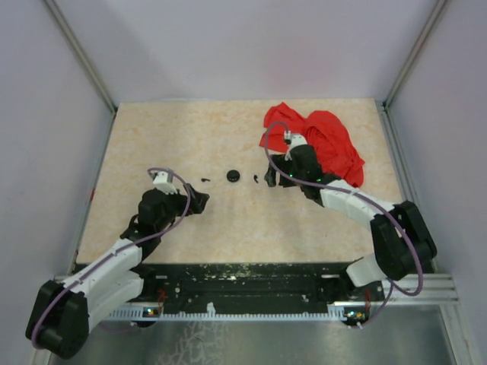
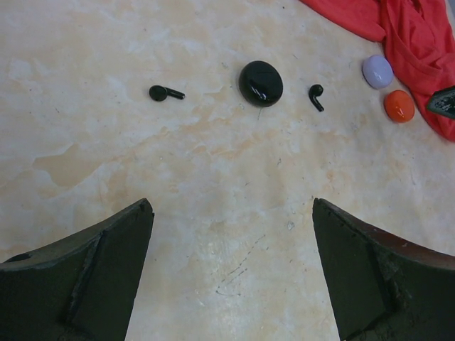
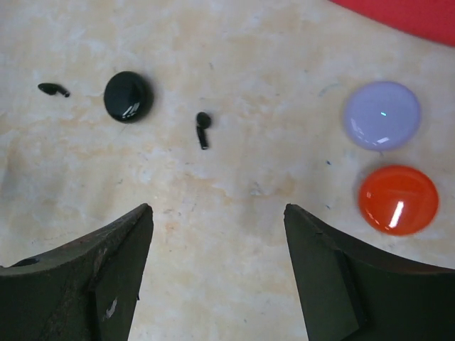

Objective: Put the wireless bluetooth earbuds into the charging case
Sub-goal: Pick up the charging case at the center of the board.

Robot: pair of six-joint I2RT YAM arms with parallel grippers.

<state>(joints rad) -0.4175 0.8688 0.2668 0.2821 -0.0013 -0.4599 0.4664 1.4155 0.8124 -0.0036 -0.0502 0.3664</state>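
Observation:
The charging case (image 1: 233, 176), a small round black puck, lies shut on the table between two tiny black earbuds, one to its left (image 1: 206, 180) and one to its right (image 1: 255, 179). The left wrist view shows the case (image 2: 261, 83), the left earbud (image 2: 166, 93) and the right earbud (image 2: 316, 96). The right wrist view shows the case (image 3: 128, 96) and both earbuds (image 3: 52, 89), (image 3: 202, 128). My left gripper (image 1: 201, 200) (image 2: 231, 213) is open and empty, near the left earbud. My right gripper (image 1: 271, 179) (image 3: 218, 213) is open and empty, just right of the right earbud.
A lavender disc (image 3: 382, 115) and a red disc (image 3: 398, 199) lie right of the earbuds, hidden under my right arm in the top view. A crumpled red cloth (image 1: 327, 144) lies at the back right. Frame posts stand at the table's back corners.

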